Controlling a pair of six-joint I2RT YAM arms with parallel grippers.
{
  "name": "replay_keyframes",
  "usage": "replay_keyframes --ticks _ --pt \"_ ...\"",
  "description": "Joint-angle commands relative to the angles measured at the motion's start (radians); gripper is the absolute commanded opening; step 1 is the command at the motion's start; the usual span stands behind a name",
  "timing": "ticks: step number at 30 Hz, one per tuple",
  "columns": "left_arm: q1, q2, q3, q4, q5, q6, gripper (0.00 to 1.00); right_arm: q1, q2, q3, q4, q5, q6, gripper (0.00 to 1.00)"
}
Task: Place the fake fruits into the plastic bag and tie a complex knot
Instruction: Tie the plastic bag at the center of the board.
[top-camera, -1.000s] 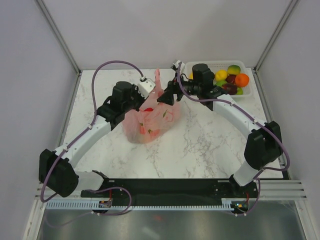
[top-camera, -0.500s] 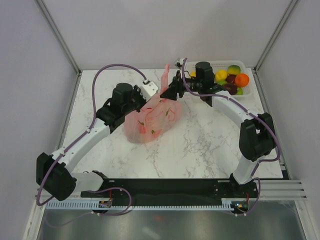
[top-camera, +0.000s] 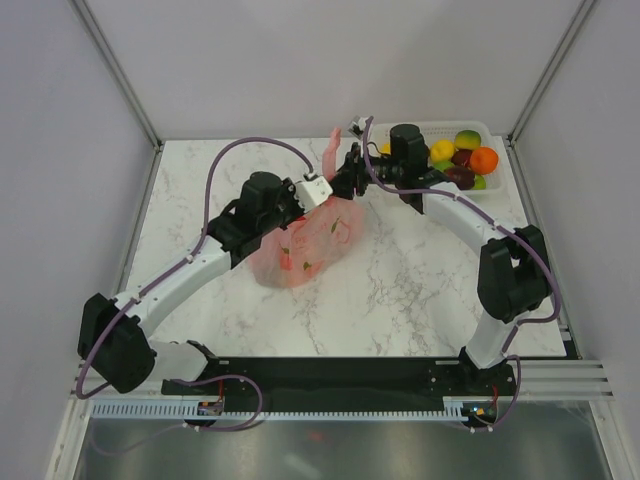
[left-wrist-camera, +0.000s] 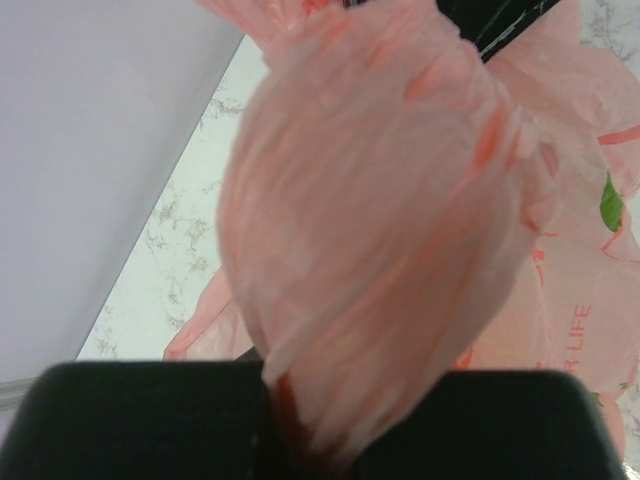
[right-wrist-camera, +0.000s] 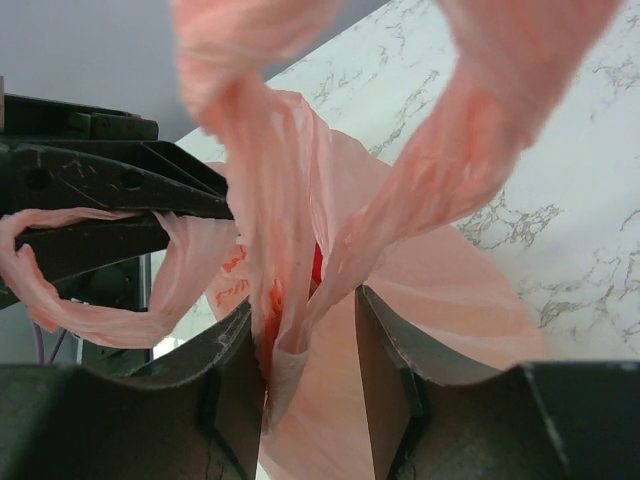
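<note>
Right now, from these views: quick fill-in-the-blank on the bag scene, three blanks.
The plastic bag is ____ in colour. The fake fruits outside it sit in a white ____ at the far right. Of the left gripper and right gripper, the one with fingers shut on bunched bag plastic is the ____.
Missing: pink; basket; left.

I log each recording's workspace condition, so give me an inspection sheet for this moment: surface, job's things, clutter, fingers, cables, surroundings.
Surface: white marbled table.
Job's things: plastic bag mid-table, handles pulled up, no knot seen; fake fruits lie in the white basket at the far right corner.
Clutter: nothing seen.
Fingers: left fingers shut on a bag handle; right fingers apart, a handle strand between them.
Cables: purple cables loop off both arms.
Surroundings: white walls, metal frame posts.
</note>
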Motion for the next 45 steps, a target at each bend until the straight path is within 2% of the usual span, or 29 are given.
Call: replay_keyframes --ticks 1,10,16,20,23,28,34,45 --pt "-0.017 0.026 0.046 0.027 -0.055 0.063 0.02 -0.01 -0.058 -0.013 0.021 0.001 -0.035 0.46" --pt "-0.057 0.1 0.108 0.015 -0.12 0.104 0.02 -0.019 -0.067 -0.025 0.011 0.004 -0.036 0.45" --pt "-0.055 0.092 0.105 0.016 -0.123 0.083 0.02 -0.028 -0.082 -0.036 0.01 -0.009 -0.041 0.52" --pt "-0.052 0.08 0.1 0.024 -0.092 0.06 0.02 -0.033 -0.089 -0.048 0.01 -0.08 -0.096 0.7" --pt "-0.052 0.079 0.106 0.021 -0.076 0.051 0.02 -0.031 -0.098 -0.06 0.011 -0.118 -0.121 0.76" --pt "-0.048 0.083 0.111 0.021 -0.053 0.022 0.02 -0.031 -0.099 -0.076 0.005 -0.121 -0.136 0.79" --pt "-0.046 0.088 0.131 0.003 -0.048 0.009 0.02 -0.034 -0.122 -0.122 0.002 -0.118 -0.17 0.98" --pt "-0.046 0.092 0.126 0.0 -0.008 0.006 0.02 -0.044 -0.127 -0.131 -0.004 -0.134 -0.184 0.98"
